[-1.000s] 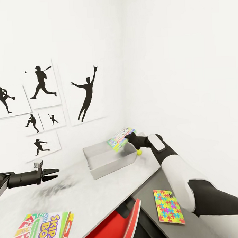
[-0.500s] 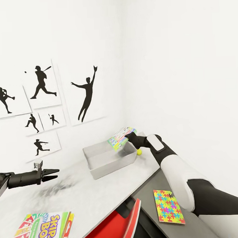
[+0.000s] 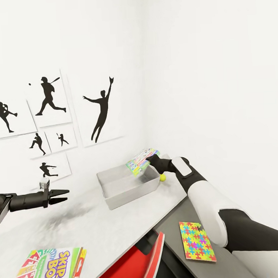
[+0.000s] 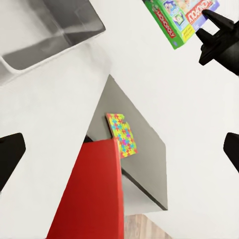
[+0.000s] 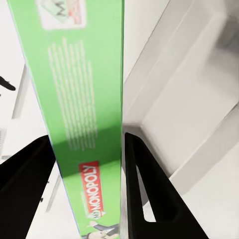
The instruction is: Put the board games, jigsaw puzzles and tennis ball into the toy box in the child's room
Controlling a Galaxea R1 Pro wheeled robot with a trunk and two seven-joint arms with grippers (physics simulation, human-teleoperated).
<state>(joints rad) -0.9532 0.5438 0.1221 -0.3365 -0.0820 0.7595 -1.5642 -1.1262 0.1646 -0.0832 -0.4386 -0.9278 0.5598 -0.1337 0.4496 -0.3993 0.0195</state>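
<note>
My right gripper (image 3: 149,162) is shut on a green-edged Monopoly board game (image 3: 138,161), holding it tilted over the right end of the light-grey toy box (image 3: 121,189). In the right wrist view both fingers (image 5: 144,189) press the box's green side (image 5: 84,114), with the bin's inside (image 5: 189,109) below. The tennis ball (image 3: 162,177) lies on the table just right of the toy box. A Skip-Bo board game (image 3: 49,267) rests on the near left of the table (image 3: 94,230). One jigsaw puzzle (image 3: 196,241) lies on the lower dark section. My left gripper (image 3: 63,194) hovers open, left of the bin.
A red swivel chair (image 3: 148,260) stands tucked at the desk's inner corner, below the near edge. Black baseball silhouettes (image 3: 48,96) hang on the white wall behind the table. From the left wrist camera the jigsaw puzzle (image 4: 122,134) lies beside the red chair (image 4: 94,194).
My left gripper has risen a little. The right arm and the Monopoly box have stayed still.
</note>
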